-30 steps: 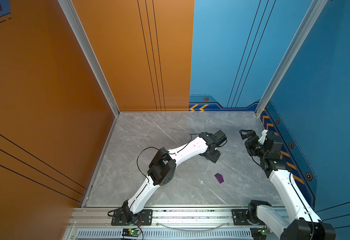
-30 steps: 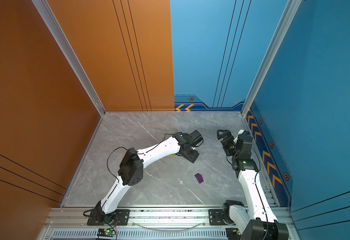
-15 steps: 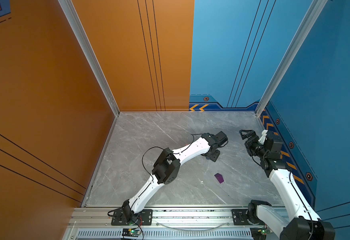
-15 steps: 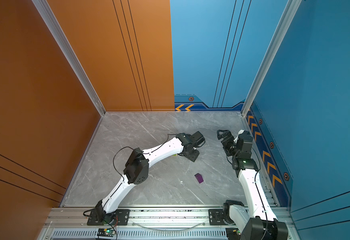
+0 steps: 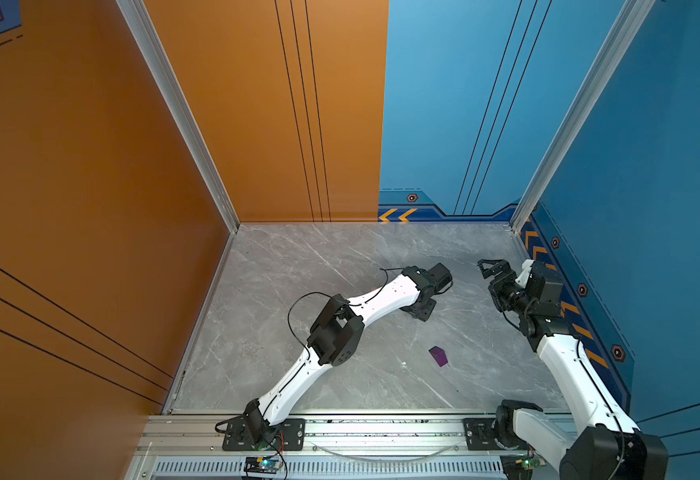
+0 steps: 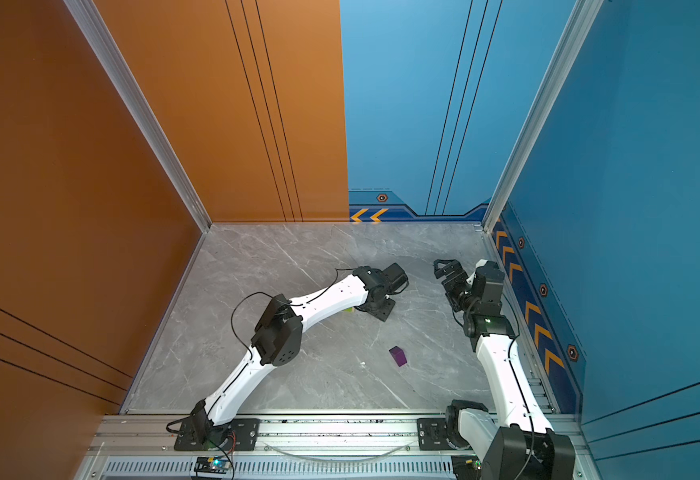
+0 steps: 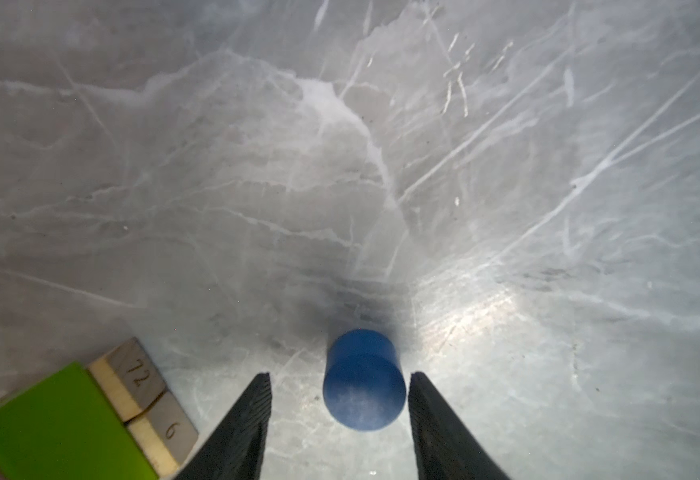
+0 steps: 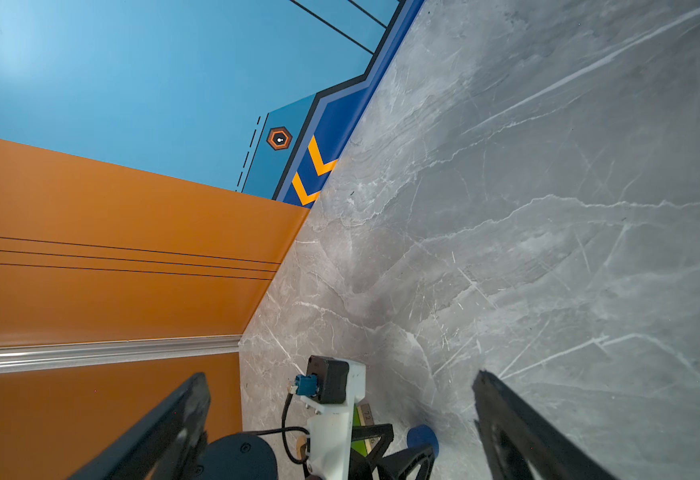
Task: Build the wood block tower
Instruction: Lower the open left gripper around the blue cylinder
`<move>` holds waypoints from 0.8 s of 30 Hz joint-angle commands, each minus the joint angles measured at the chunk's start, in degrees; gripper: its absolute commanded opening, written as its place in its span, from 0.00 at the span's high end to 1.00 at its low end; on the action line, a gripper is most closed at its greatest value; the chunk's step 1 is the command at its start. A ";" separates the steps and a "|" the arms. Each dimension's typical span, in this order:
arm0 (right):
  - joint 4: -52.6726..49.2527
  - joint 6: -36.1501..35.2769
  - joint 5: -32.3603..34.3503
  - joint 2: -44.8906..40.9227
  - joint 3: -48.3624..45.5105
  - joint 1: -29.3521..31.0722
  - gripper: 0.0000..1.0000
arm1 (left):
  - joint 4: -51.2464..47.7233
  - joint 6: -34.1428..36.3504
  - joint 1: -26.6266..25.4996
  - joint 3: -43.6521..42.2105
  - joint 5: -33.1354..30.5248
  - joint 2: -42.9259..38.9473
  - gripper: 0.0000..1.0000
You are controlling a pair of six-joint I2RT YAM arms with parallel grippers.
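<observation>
My left gripper (image 7: 340,376) sits low over the marble table (image 7: 340,166), fingers apart with the blue cylinder (image 7: 363,380) between them, a gap showing on each side, so nothing is clamped; near it lie a lime-green block (image 7: 53,424) and two tan blocks (image 7: 132,380) marked 72 and 6, touching one another; in both top views the purple block (image 5: 438,356) (image 6: 398,356) lies alone at five o'clock from that gripper; my right gripper (image 5: 490,266) hangs at two o'clock, fingers wide, holding nothing.
</observation>
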 commanded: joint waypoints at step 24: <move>1.22 -0.41 -1.17 1.47 -0.26 -0.41 0.00 | -1.74 -0.51 0.23 2.47 1.66 1.91 0.56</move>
